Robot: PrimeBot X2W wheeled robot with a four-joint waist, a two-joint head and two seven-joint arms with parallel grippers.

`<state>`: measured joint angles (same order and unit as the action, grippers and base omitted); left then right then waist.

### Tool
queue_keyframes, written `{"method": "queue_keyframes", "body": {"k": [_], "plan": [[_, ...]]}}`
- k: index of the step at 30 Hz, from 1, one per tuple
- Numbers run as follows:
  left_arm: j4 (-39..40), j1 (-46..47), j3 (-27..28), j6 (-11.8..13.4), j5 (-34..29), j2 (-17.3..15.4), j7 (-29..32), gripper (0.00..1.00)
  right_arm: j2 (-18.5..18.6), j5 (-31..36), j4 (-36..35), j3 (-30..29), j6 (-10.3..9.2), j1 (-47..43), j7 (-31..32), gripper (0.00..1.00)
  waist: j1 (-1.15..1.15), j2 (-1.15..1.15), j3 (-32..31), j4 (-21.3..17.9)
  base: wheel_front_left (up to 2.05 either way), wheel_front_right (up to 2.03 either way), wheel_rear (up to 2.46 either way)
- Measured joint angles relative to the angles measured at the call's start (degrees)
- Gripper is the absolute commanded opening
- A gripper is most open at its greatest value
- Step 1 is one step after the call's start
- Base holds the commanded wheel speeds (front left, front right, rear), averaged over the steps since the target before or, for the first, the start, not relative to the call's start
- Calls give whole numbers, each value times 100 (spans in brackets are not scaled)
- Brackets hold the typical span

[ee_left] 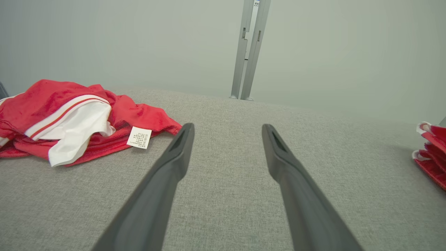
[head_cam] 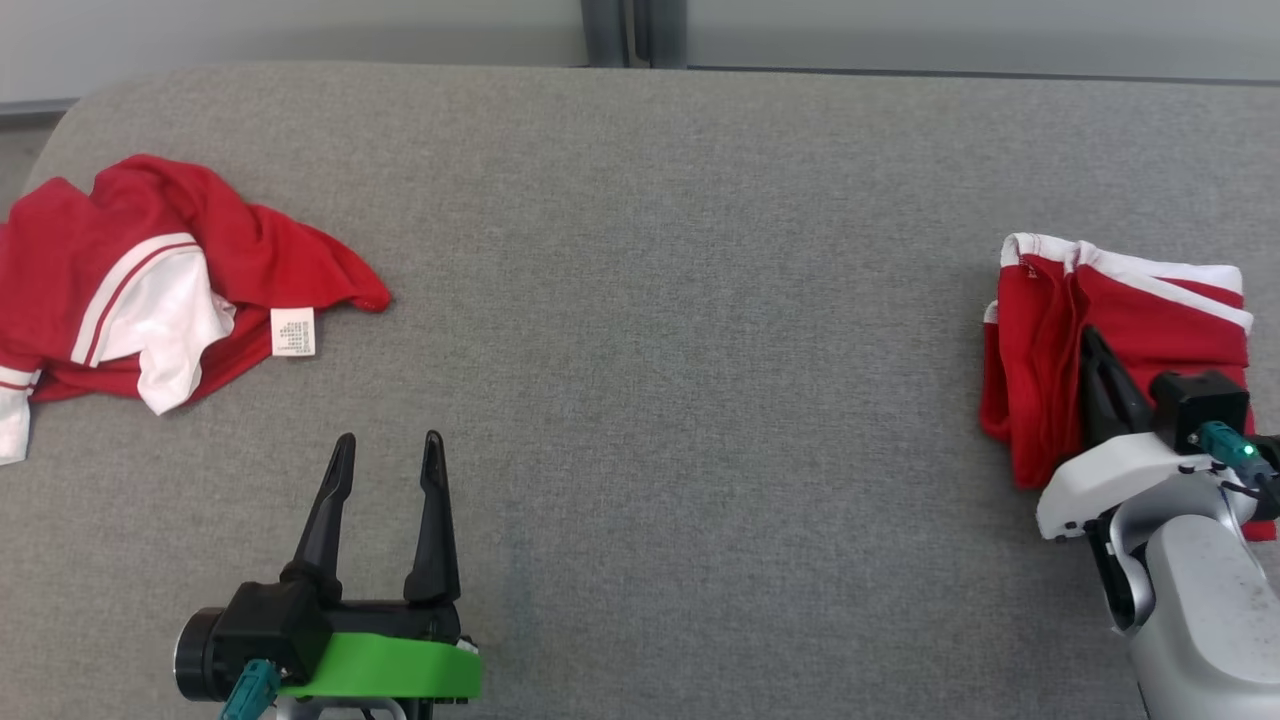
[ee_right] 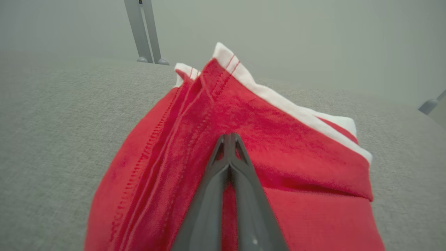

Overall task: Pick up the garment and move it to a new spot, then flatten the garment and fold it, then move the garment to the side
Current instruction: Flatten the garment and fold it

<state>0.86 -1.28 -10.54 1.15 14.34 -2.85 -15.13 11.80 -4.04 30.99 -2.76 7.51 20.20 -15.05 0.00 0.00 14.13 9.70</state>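
A folded red garment with white trim (head_cam: pixel 1150 310) lies at the right edge of the grey surface (head_cam: pixel 660 300). My right gripper (head_cam: pixel 1088 335) rests on top of it, shut. In the right wrist view its fingertips (ee_right: pixel 228 136) meet on the red cloth (ee_right: pixel 278 150), and I see no fabric between them. A second red and white garment (head_cam: pixel 150 270) lies crumpled at the far left, with its white label (head_cam: pixel 293 331) showing. My left gripper (head_cam: pixel 388 440) is open and empty over bare surface, right of that heap (ee_left: pixel 69 115) and apart from it.
The grey padded surface has a rounded far-left corner and ends at a pale wall with a grey upright post (head_cam: pixel 635 30). The folded garment's edge (ee_left: pixel 432 153) shows at the right of the left wrist view.
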Motion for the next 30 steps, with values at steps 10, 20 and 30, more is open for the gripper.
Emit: {"method": "queue_keyframes", "body": {"k": [10,20,30], "plan": [[-36,22,-42,71,16,0,0,100,-391,48,-275,474,-1,-128,0,0,0,0,273,218,0,0,0],[-131,-95,130,79,14,1,0,100,-492,-149,-593,1053,-1,-432,-1,0,0,0,-12,-23,0,0,0],[-123,-665,534,-16,-49,1,0,100,74,-498,-2102,461,-1,-1824,-1,100,0,0,-727,-372,0,0,0]]}}
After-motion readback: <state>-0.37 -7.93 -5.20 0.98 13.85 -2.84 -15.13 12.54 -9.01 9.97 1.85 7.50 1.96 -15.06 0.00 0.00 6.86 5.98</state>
